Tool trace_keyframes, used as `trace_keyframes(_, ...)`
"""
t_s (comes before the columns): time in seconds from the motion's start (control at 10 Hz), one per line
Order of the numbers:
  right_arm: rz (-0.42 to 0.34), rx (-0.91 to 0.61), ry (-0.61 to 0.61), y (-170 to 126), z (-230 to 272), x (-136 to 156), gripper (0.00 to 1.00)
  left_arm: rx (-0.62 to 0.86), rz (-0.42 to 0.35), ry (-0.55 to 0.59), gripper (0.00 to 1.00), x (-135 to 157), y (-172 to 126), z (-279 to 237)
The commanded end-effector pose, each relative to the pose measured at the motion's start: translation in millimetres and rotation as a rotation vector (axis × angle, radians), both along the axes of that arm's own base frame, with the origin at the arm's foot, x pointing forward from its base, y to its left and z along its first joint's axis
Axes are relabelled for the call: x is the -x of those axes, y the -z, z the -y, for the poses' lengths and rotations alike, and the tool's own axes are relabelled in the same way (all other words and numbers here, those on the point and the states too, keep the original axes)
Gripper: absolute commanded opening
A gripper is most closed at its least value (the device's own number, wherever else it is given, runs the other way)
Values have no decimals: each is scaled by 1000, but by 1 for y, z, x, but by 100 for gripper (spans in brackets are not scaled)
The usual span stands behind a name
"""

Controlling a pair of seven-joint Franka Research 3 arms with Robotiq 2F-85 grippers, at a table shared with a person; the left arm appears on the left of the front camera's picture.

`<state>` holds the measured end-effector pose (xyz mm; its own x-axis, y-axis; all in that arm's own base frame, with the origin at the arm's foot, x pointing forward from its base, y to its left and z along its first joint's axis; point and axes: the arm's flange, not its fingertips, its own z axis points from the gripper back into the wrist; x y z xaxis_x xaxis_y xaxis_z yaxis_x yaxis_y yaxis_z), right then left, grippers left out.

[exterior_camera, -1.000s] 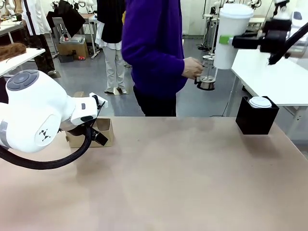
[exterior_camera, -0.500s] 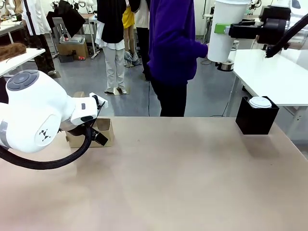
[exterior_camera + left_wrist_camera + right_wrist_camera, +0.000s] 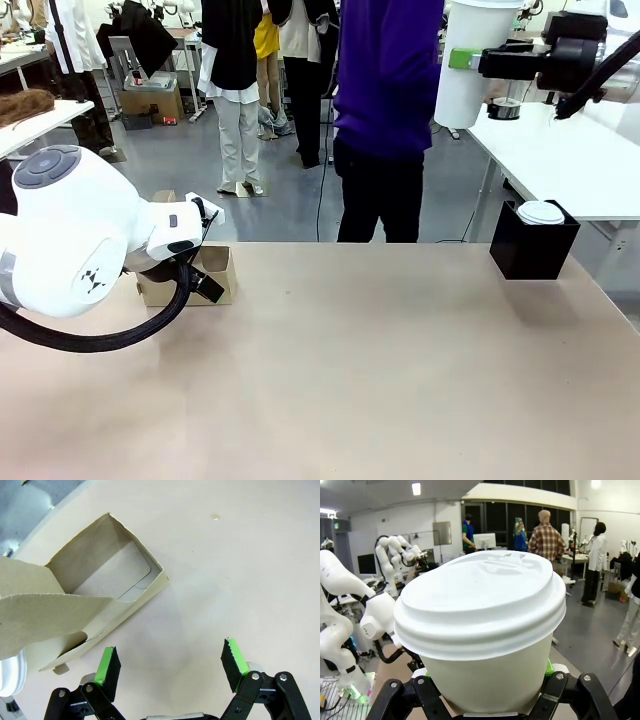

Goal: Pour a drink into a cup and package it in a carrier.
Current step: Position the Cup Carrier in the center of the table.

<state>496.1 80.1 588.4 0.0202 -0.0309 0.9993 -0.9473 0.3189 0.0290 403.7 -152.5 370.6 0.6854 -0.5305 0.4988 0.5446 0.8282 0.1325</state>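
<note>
Pointing which way, your cup (image 3: pixel 465 95)?
Upright from where I sit: long axis vertical, white lid (image 3: pixel 480 595) on top, narrow base down, high at one o'clock in the front view.
And the claw?
My right gripper (image 3: pixel 470 60) is clamped on its wall about halfway up, reaching in from three o'clock, green pads (image 3: pixel 459 58) pressing the sides. My left gripper (image 3: pixel 171 662) hangs spread wide over bare table (image 3: pixel 240 555), the carrier (image 3: pixel 100 580) at ten o'clock of it, not touching.
Anything changed?
The cup sits almost where it was. The person in purple (image 3: pixel 385 90) has stepped from twelve toward one o'clock.
</note>
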Motion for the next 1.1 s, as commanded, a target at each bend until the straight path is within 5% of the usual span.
trace_keyframes(0.0, 9, 3, 0, -5, -2, 2, 80, 2, -1, -1, 100, 0, 0, 0)
trace_keyframes(0.4, 9, 3, 0, -5, -2, 2, 80, 0, 0, 0, 100, 0, 0, 0)
trace_keyframes(1.0, 9, 3, 0, -5, -2, 2, 80, 42, -110, -213, 100, -6, -137, -8)
